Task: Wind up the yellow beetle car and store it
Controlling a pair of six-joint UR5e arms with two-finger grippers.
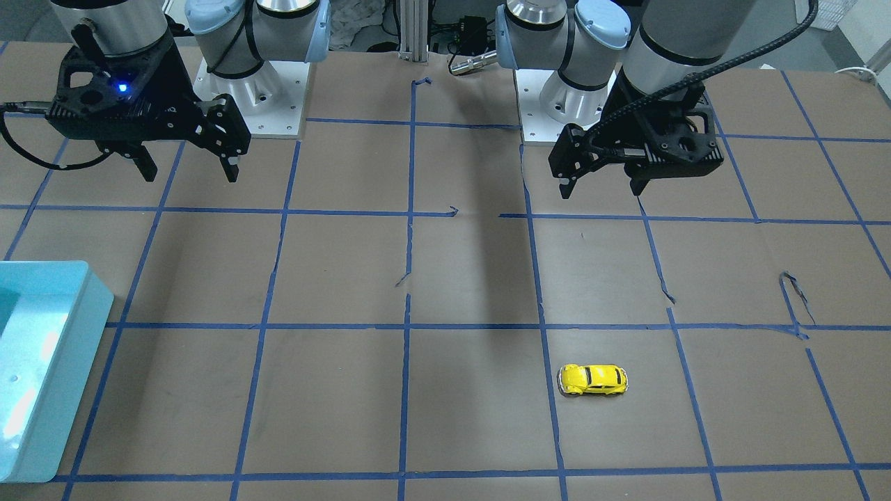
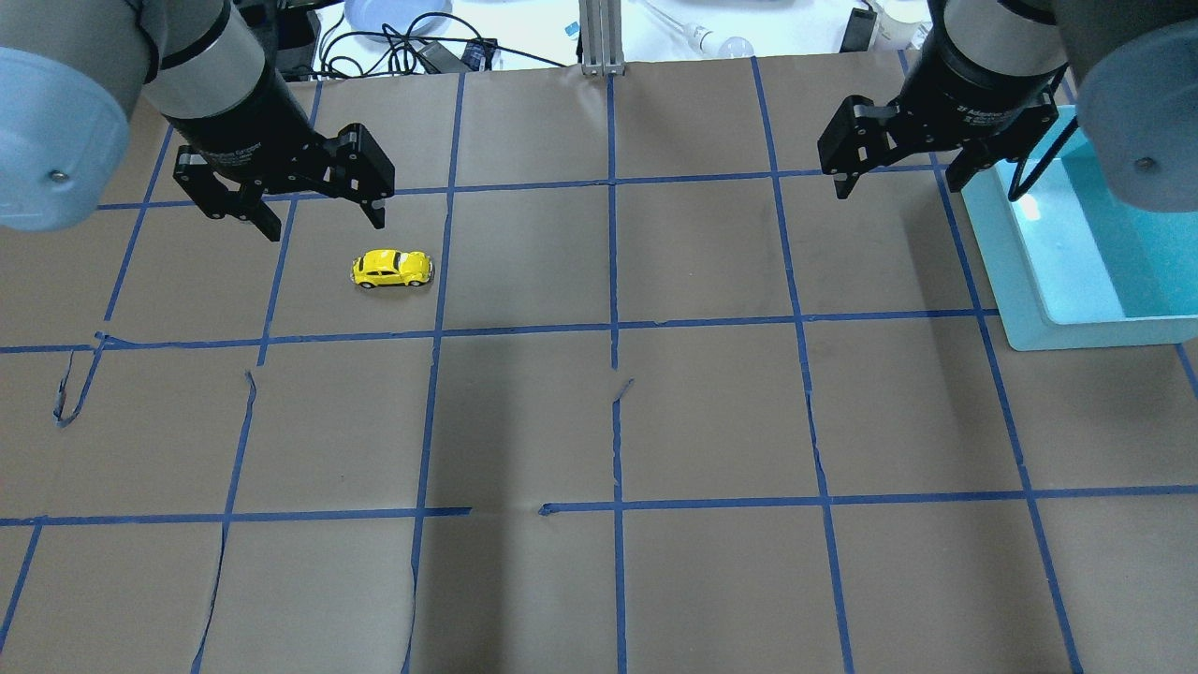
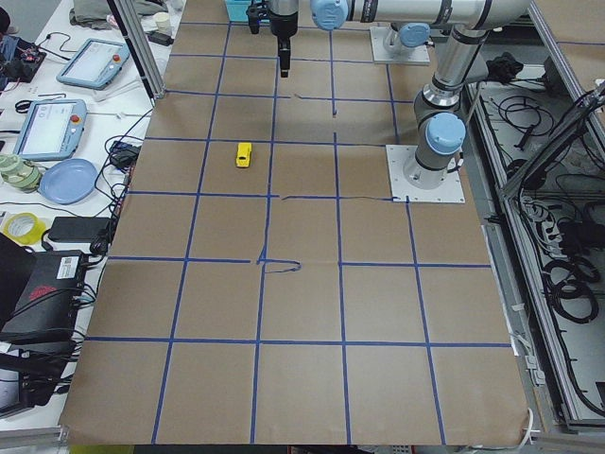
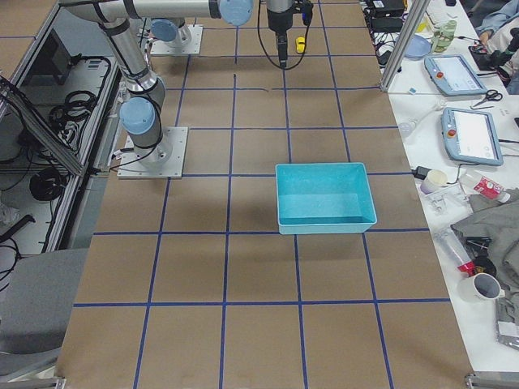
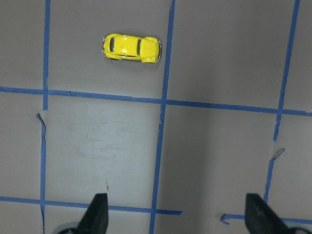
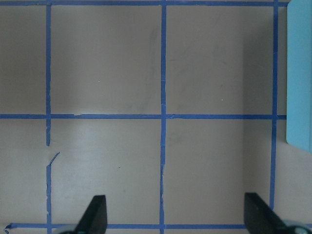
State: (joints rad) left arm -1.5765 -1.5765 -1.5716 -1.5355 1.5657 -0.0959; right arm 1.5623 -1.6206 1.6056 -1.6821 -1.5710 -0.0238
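The yellow beetle car stands on its wheels on the brown paper table, in the robot's left half. In the left wrist view the car lies well ahead of the fingers. My left gripper is open and empty, hovering above the table on the robot's side of the car. My right gripper is open and empty, hovering on the other side next to the bin.
A light-blue bin sits on the table in the robot's right half; its edge shows in the right wrist view. Blue tape lines grid the brown paper. Tablets, cables and clutter lie beyond the far table edge.
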